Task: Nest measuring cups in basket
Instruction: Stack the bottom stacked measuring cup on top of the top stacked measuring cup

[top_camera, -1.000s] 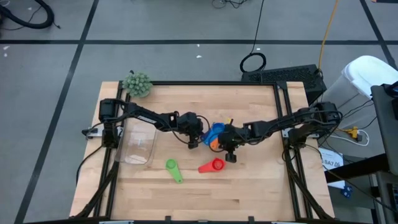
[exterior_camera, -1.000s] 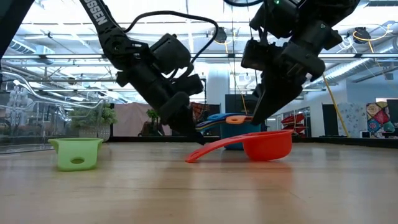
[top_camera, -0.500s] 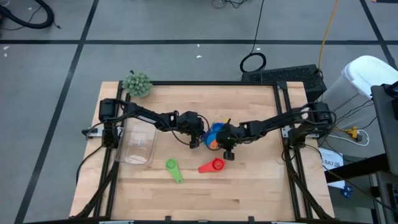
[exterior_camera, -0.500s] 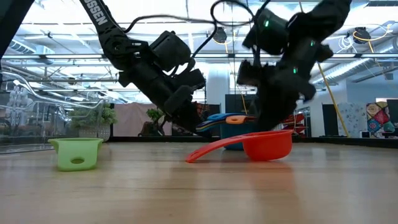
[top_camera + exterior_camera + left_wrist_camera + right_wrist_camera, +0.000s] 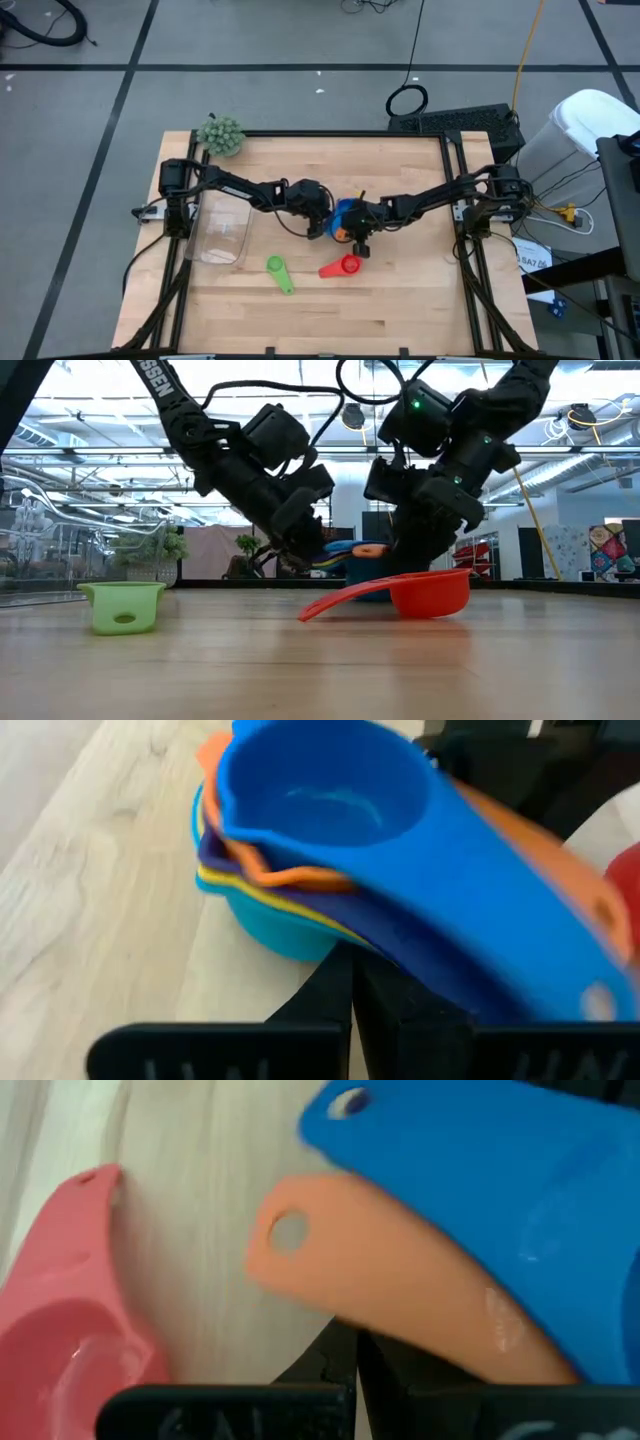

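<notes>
High view, bench (image 5: 400, 310): a pale wooden top with both my arms reaching in from its left and right edges to meet near the middle.
Basket (image 5: 222, 232): clear tray lying by the left edge, nothing in it that I can see, well apart from the cups.
Cup stack (image 5: 347, 215): nested cups at mid-bench; my left wrist view shows a lighter blue one on top, then orange, dark blue, yellow and another lighter blue at the bottom.
Red cup (image 5: 348, 265): loose on the wood just nearer the front edge than the stack, handle toward the green one.
Green cup (image 5: 276, 266): also loose, between the red cup and the basket, near the front edge.
Left tool (image 5: 318, 226): pressed against the left side of the stack; my fingers look drawn together below the cups, but I cannot tell whether they pinch anything.
Right tool (image 5: 358, 243): on the stack's right side over the fanned orange and blue handles; fingers look nearly together, and I cannot tell their grip either.
Step in hand: I judge I am steadying and seating the stack between my two tools.
Doing it well: press gently from both sides, line the handles up, and avoid tipping the top cup before carrying anything toward the basket.
</notes>
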### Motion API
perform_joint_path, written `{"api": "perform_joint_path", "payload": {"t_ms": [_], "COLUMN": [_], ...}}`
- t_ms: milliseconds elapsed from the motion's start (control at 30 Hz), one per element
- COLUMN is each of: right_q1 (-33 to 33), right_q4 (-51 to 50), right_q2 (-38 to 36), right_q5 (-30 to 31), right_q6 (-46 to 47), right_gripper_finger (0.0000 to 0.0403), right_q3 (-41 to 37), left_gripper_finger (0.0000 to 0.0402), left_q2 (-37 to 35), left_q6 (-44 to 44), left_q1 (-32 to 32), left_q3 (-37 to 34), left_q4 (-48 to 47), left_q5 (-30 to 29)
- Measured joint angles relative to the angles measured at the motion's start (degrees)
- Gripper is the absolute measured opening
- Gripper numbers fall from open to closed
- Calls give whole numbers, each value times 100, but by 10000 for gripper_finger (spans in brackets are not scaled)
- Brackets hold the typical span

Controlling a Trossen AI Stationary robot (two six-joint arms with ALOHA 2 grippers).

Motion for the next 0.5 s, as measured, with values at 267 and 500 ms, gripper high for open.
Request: {"api": "perform_joint_path", "payload": {"t_ms": [267, 500], "right_q1": [-92, -102], "right_q4": [8, 26], "right_q2": [-2, -2], "right_q5": [34, 37], "right_q6": [6, 73], "right_gripper_finger": [0, 0], "right_q3": [118, 121], "left_gripper_finger": [5, 5], "left_q2": [-2, -2], "left_q6": [-19, -19], "left_q1": [-16, -21], "left_q3": [149, 152], "left_q4": [-3, -69], "left_q5": [-12, -11]}}
